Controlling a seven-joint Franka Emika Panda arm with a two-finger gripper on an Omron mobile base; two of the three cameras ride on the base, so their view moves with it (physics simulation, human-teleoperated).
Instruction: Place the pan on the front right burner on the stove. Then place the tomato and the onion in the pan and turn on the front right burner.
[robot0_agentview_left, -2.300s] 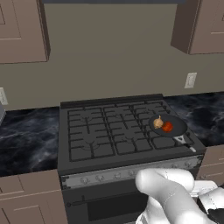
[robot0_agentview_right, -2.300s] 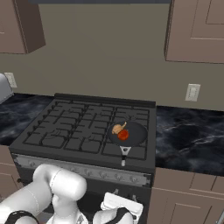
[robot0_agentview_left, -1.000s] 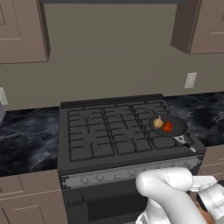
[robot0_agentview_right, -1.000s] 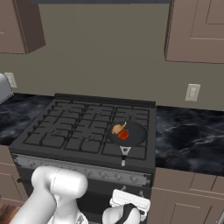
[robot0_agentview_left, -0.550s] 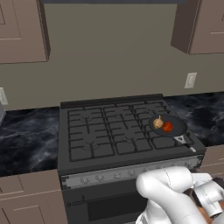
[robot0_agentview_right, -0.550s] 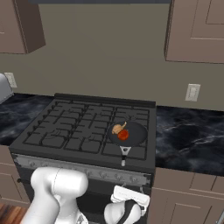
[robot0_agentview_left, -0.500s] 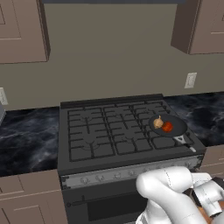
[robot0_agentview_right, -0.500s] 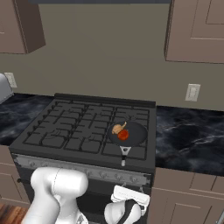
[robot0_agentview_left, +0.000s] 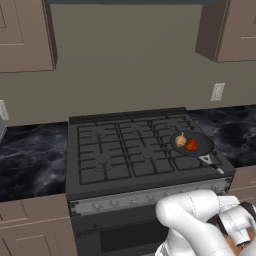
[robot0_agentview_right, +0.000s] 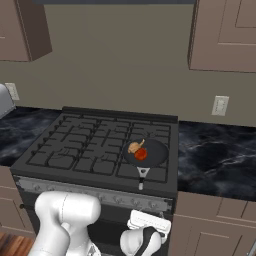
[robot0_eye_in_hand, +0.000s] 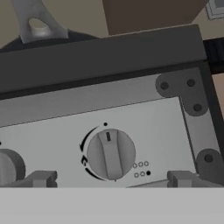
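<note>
With the round dark frying pan (robot0_agentview_right: 145, 152) on the front right burner (robot0_agentview_right: 150, 167) — red tomato (robot0_agentview_right: 141, 154) and tan onion (robot0_agentview_right: 134, 147) inside — the two-finger gripper (robot0_eye_in_hand: 111, 178), jaws wide apart, faces a round grey knob (robot0_eye_in_hand: 110, 153); centring before closing should turn it cleanly.

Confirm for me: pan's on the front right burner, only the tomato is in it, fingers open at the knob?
Not quite. The right base view shows the onion in the pan too, beside the tomato. The rest stands: front right burner, fingers open at the knob.
</note>
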